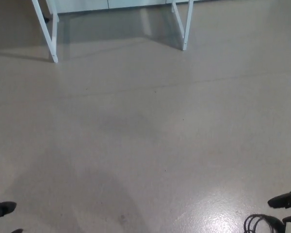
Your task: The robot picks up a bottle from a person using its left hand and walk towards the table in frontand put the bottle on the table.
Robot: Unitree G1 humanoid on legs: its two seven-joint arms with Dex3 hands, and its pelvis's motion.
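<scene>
Looking down, you get mostly floor [145, 145]; no bottle shows, so you cannot place it; left hand [1, 208] sits at the bottom-left edge, right hand [286, 200] bottom-right; whether either is open or holding anything, you cannot tell; worktop legs [45, 29] stand well ahead.

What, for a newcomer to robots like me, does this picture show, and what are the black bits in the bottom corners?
A camera on a humanoid robot's head took it, looking down at the floor. The white table legs at the top stand ahead. The black shape bottom left is its left robot hand; bottom right is its right robot hand, beside looped black cables. Too little shows to tell if either is open. No bottle is in view.
</scene>
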